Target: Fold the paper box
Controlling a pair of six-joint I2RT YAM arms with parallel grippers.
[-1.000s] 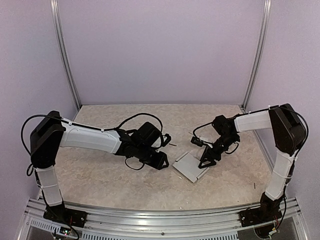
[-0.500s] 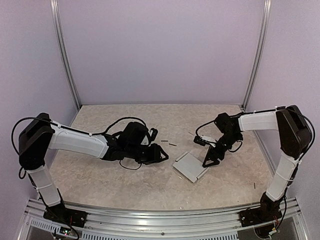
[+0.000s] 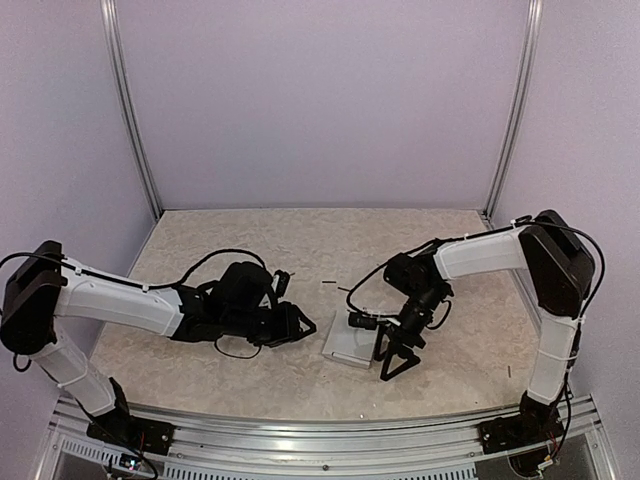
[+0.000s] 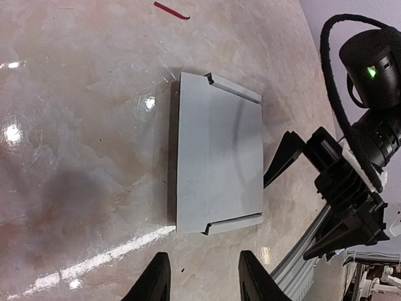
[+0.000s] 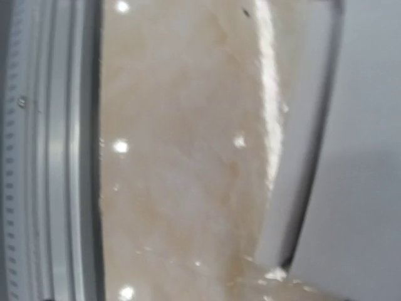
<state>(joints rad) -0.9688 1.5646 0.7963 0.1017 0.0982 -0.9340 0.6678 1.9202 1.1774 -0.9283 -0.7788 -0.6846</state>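
The paper box (image 3: 347,343) is a slim, pale grey rectangular box lying flat on the table between the two arms. In the left wrist view the paper box (image 4: 216,166) shows a tucked flap at each short end. My left gripper (image 3: 303,327) is raised, just left of the box. Its jaws are open, with only bare table between the fingertips (image 4: 202,279). My right gripper (image 3: 396,362) is just right of the box with its jaws spread wide and empty. It also shows in the left wrist view, the right gripper (image 4: 307,194) beside the box's long edge. The right wrist view is blurred and shows no fingers.
A thin dark scrap (image 3: 328,284) lies on the table behind the box, and a red scrap (image 4: 171,9) shows beyond it. An aluminium rail (image 3: 320,440) runs along the near edge. Purple walls and metal posts (image 3: 512,110) enclose the table.
The box has slid left and slightly nearer. The right gripper came off the box's right edge, swung nearer and opened wide. The left arm drew back to the left.
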